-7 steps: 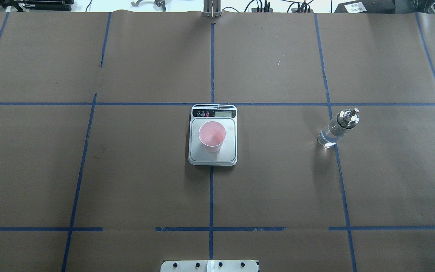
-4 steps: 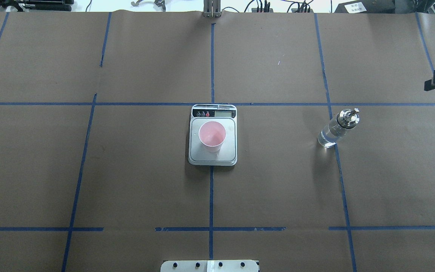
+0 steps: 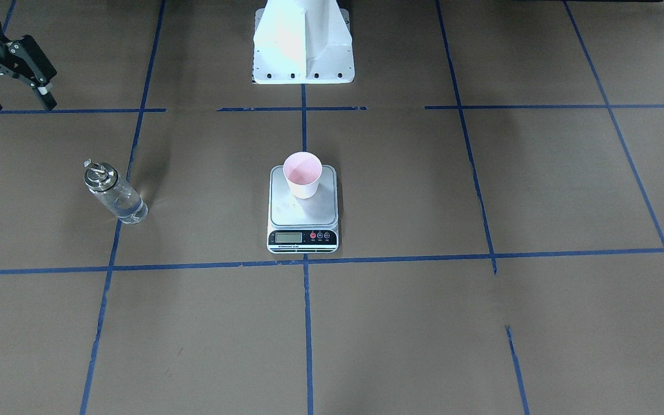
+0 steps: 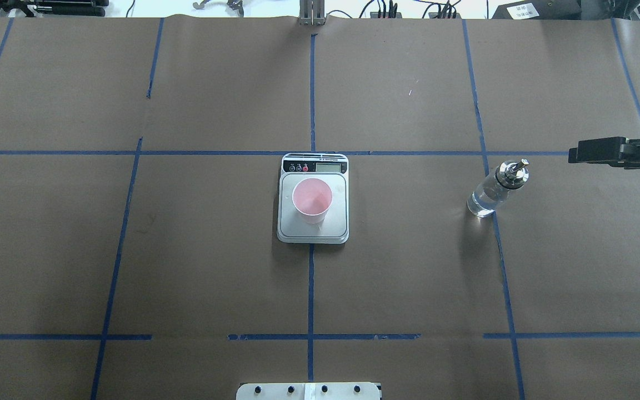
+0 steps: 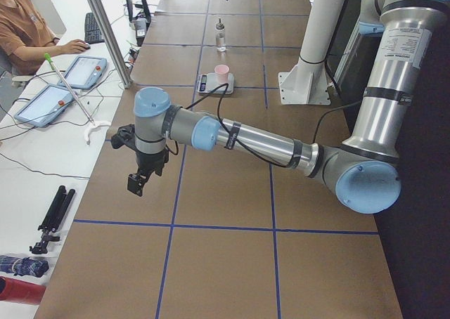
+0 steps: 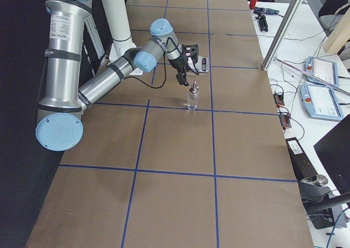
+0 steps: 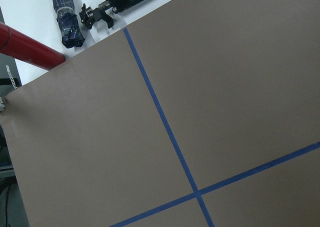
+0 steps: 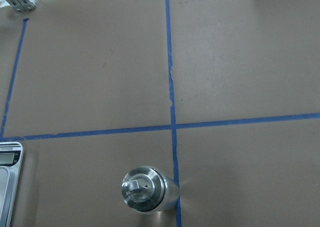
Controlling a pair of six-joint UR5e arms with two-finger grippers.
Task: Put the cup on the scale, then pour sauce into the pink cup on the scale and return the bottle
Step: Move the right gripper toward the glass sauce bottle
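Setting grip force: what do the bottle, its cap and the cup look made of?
Bottle: probably clear glass, see-through with sharp glints. Its cap: polished metal, mirror-like silver shine. Cup: likely matte paper, pink inside, whitish outside, no gloss.

- The small clear glass bottle with the silver spout cap (image 4: pixel 492 191) stands alone on the brown paper table (image 4: pixel 409 278), with bare paper all around it.
- The black right gripper (image 3: pixel 18 105) hangs near it, fingers spread wide, with open room between them.
- The flat silver scale (image 4: pixel 313 229) holding the pale pink paper cup (image 4: pixel 312 201) sits in the middle, well apart from the bottle.
- Only bare paper lies between bottle and scale.
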